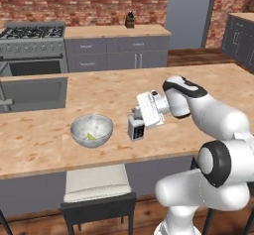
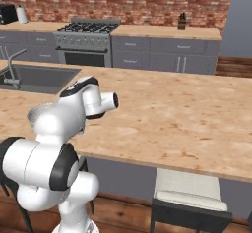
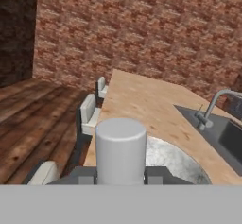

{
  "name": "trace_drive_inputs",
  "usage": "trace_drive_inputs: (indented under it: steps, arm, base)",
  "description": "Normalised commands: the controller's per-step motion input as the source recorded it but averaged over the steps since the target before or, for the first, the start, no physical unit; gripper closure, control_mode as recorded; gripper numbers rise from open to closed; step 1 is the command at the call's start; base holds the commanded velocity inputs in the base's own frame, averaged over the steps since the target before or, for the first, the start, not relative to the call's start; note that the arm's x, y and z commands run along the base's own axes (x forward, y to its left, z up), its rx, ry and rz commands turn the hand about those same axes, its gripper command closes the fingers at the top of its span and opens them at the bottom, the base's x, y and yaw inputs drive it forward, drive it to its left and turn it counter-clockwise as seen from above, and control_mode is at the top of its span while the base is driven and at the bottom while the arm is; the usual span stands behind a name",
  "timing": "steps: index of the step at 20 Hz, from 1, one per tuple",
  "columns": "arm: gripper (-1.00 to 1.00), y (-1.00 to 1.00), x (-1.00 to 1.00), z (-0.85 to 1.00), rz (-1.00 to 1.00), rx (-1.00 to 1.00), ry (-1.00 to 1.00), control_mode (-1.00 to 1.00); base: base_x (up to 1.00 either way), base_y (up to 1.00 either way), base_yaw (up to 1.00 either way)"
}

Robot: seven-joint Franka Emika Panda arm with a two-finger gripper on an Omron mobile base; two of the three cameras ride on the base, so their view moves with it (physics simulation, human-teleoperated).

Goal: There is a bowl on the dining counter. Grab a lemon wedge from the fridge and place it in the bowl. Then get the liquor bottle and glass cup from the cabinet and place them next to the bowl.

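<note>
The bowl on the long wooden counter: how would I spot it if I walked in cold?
Find the long wooden counter with the stool tucked under it. Just above that stool sits the bowl, left of the robot's pincer. It is round, shiny metal, with a small yellow-green wedge inside.

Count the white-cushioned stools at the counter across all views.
3 at least. Hand view: stools along the wooden counter's floor side, far, middle, near. More may be hidden.

Bowl point(image 3: 177, 164) beyond gripper point(image 3: 121, 175): near rim hidden behind held bottle point(image 3: 120, 150), base hidden behind gripper. Right base view: bowl point(image 2: 38, 115) mostly hidden behind arm. Bottle label illegible.
</note>
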Motion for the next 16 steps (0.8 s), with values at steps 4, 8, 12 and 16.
trace_drive_inputs:
  steps: [4,8,12,16]
  arm:
    - [1.00,0.00,0.35,-0.23,0.16,0.00,0.00,-1.00]
    - [1.00,0.00,0.33,-0.21,0.13,0.00,-0.01,-1.00]
    - [1.00,0.02,0.21,-0.24,0.11,0.00,-0.09,-1.00]
    - [1.00,0.09,0.18,-0.19,0.06,0.00,-0.10,-1.00]
  base:
    - [0.00,0.00,0.00]
    - [0.00,0.00,0.00]
    - [0.00,0.00,0.00]
    - [0.00,0.00,0.00]
